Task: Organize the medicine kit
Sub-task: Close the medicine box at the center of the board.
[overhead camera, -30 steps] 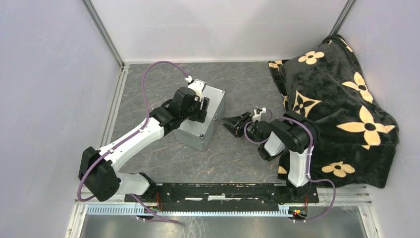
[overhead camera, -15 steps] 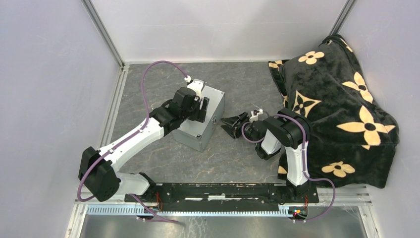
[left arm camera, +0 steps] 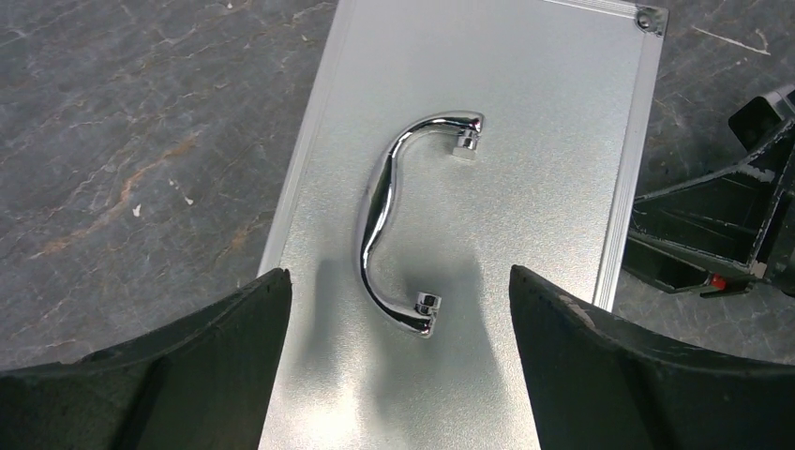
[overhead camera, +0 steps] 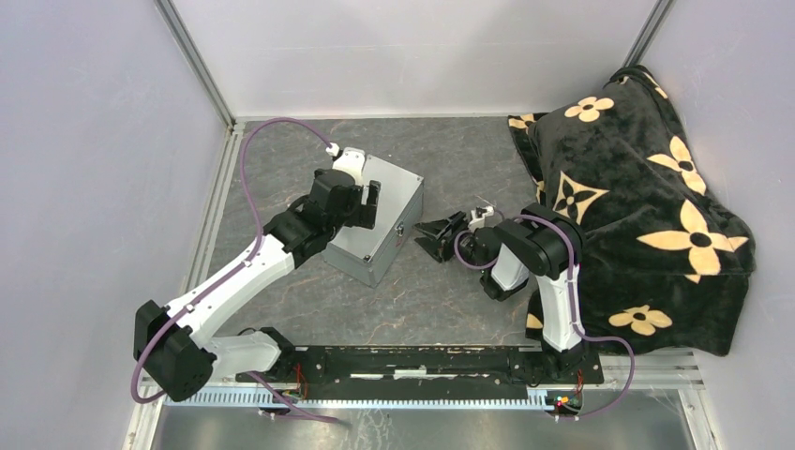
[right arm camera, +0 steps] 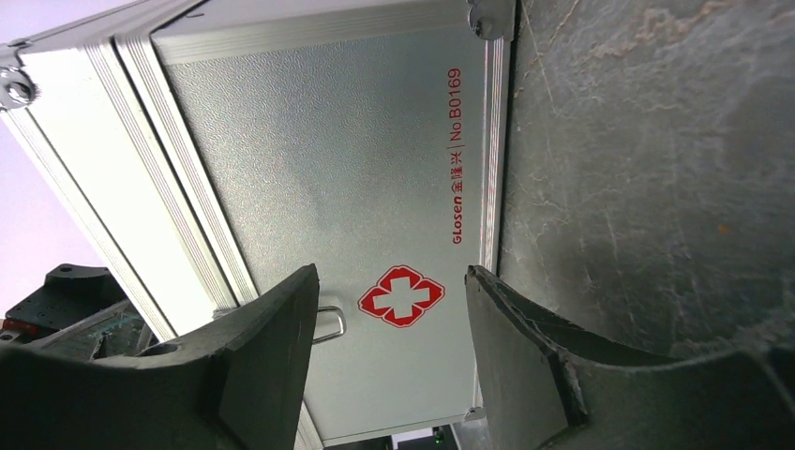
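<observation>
Left jaws are widening and drawing back above the medicine kit (left arm camera: 525, 84), its chrome handle (left arm camera: 375, 202) lying free between them; right jaws, half-parted and empty, are nearing the latch (right arm camera: 326, 323) straight ahead; lid (overhead camera: 394, 192) sitting shut, so opening probably pending.

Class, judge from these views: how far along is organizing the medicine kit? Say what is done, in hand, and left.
Done: nothing visible; the medicine kit sits shut on the table. In hand: the left gripper hovers over the lid, jaws open above the chrome handle; the right gripper faces the front latch, jaws open, holding nothing. Left, probably: unlatch, lift the lid, sort whatever is inside.
</observation>
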Robot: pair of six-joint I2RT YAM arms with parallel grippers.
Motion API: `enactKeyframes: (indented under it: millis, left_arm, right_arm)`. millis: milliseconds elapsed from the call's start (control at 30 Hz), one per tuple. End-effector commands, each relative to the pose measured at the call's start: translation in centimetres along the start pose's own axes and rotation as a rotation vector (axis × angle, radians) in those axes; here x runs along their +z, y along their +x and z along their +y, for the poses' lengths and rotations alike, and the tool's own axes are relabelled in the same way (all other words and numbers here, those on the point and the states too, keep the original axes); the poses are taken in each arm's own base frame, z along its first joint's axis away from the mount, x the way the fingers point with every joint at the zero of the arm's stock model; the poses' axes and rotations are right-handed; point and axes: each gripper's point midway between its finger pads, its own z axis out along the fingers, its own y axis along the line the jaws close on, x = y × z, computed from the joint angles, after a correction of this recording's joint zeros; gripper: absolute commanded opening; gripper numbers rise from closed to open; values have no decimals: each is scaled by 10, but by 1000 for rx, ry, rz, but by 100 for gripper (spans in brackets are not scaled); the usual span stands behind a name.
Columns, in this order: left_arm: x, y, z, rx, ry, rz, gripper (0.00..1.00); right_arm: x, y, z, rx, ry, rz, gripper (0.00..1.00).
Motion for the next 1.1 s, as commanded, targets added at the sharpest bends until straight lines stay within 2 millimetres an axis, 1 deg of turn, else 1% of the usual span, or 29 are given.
enactKeyframes:
  millis: [0,167,300,467,567,700,767,867,1000,1067]
  left_arm:
    - [-2,-6,17,22,-75,-30,92]
    - [1,11,29,22,-150,56,100]
    - [2,26,33,15,-155,101,100]
    - [4,43,36,22,-160,152,100]
    - [4,47,38,22,-164,163,100]
    - [6,53,38,22,-160,170,100]
    - [9,57,37,25,-157,183,99]
    - [13,60,36,28,-150,201,96]
    - [14,60,36,20,-141,203,94]
    - [15,60,36,15,-134,203,93]
  right_arm:
    - [-17,12,107,-113,-462,34,66]
    - [-11,17,119,-130,-505,62,66]
    - [0,19,125,-138,-527,91,66]
    - [12,22,128,-147,-540,124,66]
    - [15,20,128,-148,-544,137,66]
    - [8,17,111,-128,-487,109,66]
    - [2,17,106,-122,-475,94,67]
    - [-7,17,107,-122,-480,79,68]
    - [-16,21,118,-175,-504,67,70]
    - [-17,23,124,-194,-523,73,71]
